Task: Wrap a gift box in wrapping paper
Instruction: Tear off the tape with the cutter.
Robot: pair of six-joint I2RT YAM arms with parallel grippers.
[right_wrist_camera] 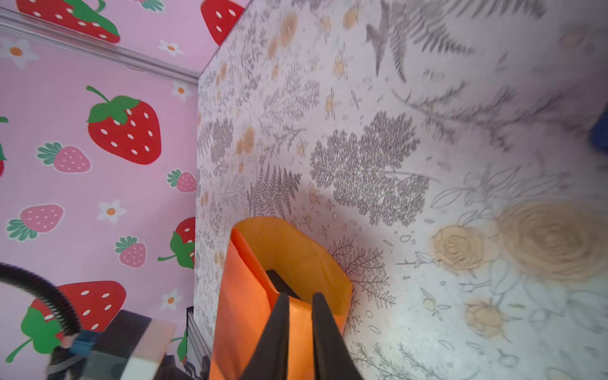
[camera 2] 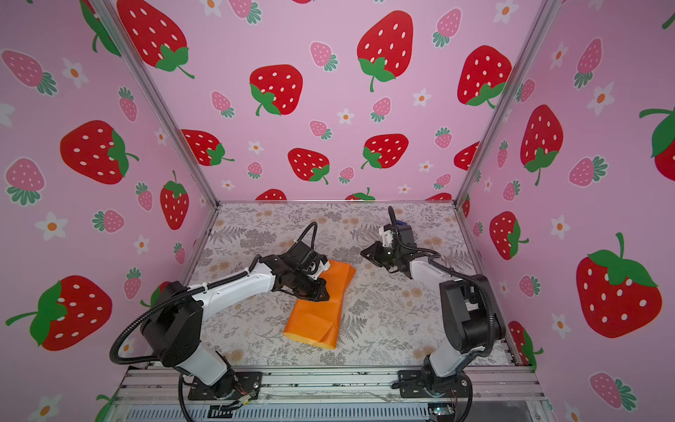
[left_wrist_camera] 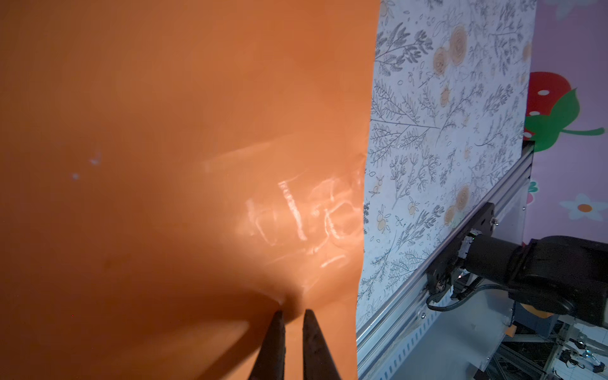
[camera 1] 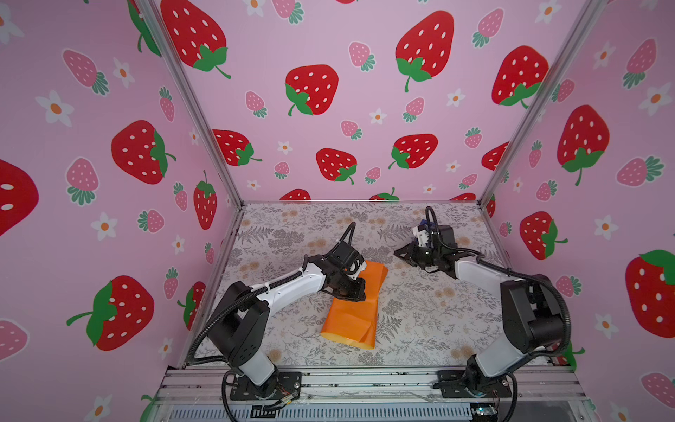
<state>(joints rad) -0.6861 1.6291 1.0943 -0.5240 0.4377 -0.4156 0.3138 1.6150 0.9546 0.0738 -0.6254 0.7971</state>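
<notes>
Orange and shiny, the wrapping paper [camera 1: 350, 314] lies in the middle of the table cover [camera 1: 420, 310]; it is folded round into a loose tube, and both ends are open; the near end shows a duller yellow inside in both top views [camera 2: 310, 338]. The gift box [right_wrist_camera: 279, 283] sits inside the tube; I only see a small black bit of it through the far open end in my right wrist view; the top views do not show it.

My left gripper [camera 1: 359, 295] is down on top of the tube, at its far half; in my left wrist view the two fingertips [left_wrist_camera: 278, 320] stand close together with a thin gap, and they touch the paper [left_wrist_camera: 164, 164], which dimples a little there; I cannot tell if they pinch the paper or just press on it.

My right gripper [camera 1: 397, 253] hangs in the air past the far end of the tube, off to the right, and touches nothing; its jaws are nearly closed and hold nothing; in my right wrist view it [right_wrist_camera: 300, 296] points at the open end.

The cover is grey with leaves and pale flowers; pink walls [camera 1: 328, 54] with strawberries stand all around.
</notes>
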